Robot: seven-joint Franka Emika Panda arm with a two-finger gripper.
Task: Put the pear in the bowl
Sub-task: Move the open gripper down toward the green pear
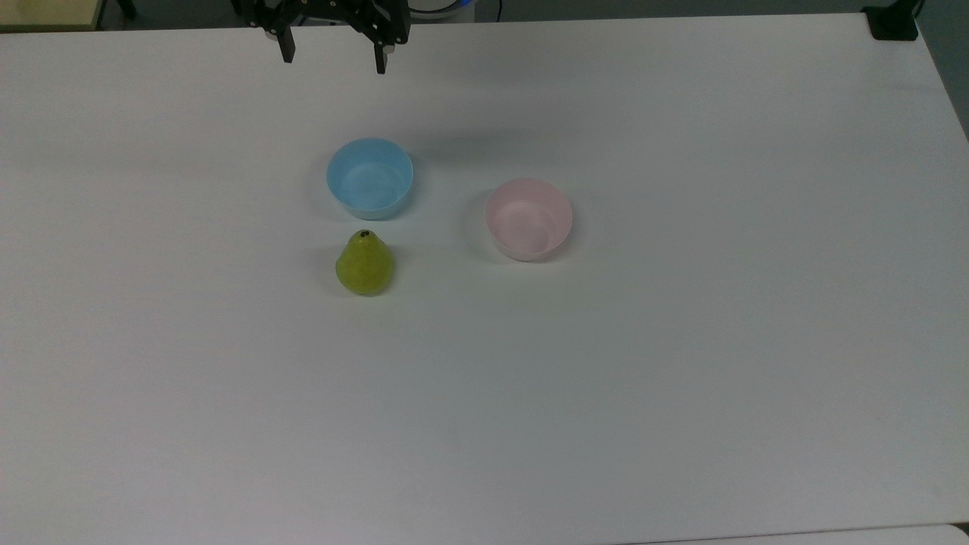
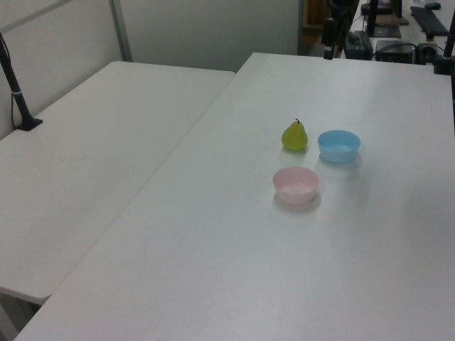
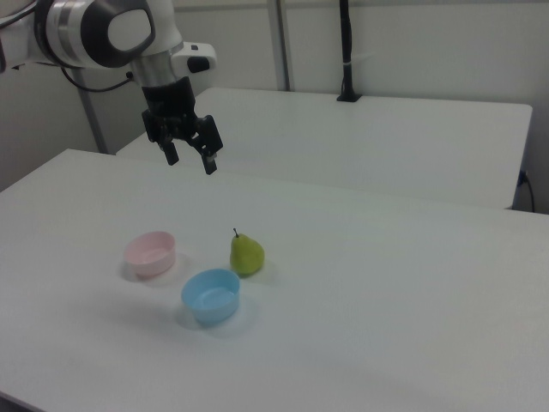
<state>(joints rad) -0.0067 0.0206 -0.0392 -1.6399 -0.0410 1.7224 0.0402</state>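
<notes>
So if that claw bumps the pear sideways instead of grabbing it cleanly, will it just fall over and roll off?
Probably it would tip: the pear stands upright on its wide base with a narrow top, so a high nudge could topple it. Once down, its rounded sides would likely roll in a curve. Its smooth tapered skin may slip between the open gripper fingers.

White table (image 1: 681, 378) fills the foreground, matte, evenly lit, soft shadows. Second white table (image 2: 92, 163) butts against it along the left view's left; in the right view it sits behind. Black pole (image 2: 14, 85) stands on that second table on a flat foot. Plain pale wall (image 3: 429, 43) behind, with grey upright posts (image 2: 119, 30). Desks with dark equipment (image 2: 398, 28) at the left view's top right.
</notes>
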